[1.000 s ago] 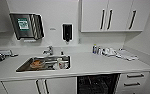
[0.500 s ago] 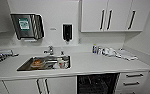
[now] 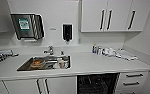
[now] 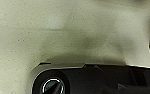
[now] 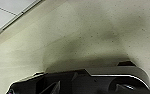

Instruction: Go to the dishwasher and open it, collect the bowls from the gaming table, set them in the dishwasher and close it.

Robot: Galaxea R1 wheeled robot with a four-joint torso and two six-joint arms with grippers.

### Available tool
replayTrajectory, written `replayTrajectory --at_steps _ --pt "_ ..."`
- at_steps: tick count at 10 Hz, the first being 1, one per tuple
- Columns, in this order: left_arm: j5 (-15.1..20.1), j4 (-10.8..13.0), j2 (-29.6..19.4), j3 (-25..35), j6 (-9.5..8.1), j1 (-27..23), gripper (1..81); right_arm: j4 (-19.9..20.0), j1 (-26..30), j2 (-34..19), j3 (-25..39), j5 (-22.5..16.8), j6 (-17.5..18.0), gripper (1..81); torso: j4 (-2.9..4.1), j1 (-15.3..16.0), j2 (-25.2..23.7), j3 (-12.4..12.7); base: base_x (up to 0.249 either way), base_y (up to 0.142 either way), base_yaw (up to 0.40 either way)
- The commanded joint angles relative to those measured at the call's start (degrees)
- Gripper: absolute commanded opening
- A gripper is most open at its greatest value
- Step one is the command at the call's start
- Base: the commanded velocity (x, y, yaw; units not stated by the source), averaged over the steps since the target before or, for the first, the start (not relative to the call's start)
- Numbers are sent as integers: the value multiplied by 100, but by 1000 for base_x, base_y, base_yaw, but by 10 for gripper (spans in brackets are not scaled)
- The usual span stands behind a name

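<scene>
One sink (image 3: 44, 63) set into white counter (image 3: 96, 65), holding an orange-brown dish (image 3: 37, 63) and a pale cup-like item (image 3: 61, 63); faucet (image 3: 50, 50) just behind. Dishwasher (image 3: 97, 83) under counter, to the sink's right, showing dark inside with rack wires faintly visible. Small bottles (image 3: 96, 49) and white crumpled items (image 3: 110, 52) near back wall on counter's right part. Paper-towel dispenser (image 3: 27, 26) on wall carrying a green label, writing too blurred to read; black soap dispenser (image 3: 67, 32) beside it. White wall cabinets (image 3: 116, 15) with black handles above. Speckled pale floor (image 4: 66, 32) in both wrist views. Finger state of either gripper: cannot tell.
</scene>
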Motion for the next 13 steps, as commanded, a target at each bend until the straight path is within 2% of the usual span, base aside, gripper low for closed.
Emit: replayTrajectory --at_steps 1,3,10,11,12,13 --pt "220 48 226 -401 -1 -311 811 -516 144 500 -820 -5 -1 811 0 -369 573 0 0 0 0" --pt "220 56 235 -436 -1 -311 811 -693 56 650 -979 4 8 811 0 -420 647 0 0 0 0" --pt "229 74 235 -489 8 -311 811 -711 -102 1116 -1560 101 8 811 0 -1329 2068 0 0 0 0" --pt "229 74 244 -533 8 -311 811 -685 -93 1195 -1700 101 16 811 0 -1456 2263 155 0 0 0" --pt "229 74 261 -568 -1 -303 811 -641 -67 1274 -1832 101 16 811 0 -1580 2461 426 0 0 0" --pt "246 74 270 -603 -1 -311 811 -641 -32 1326 -1885 101 34 811 0 -1694 2641 541 0 0 0"
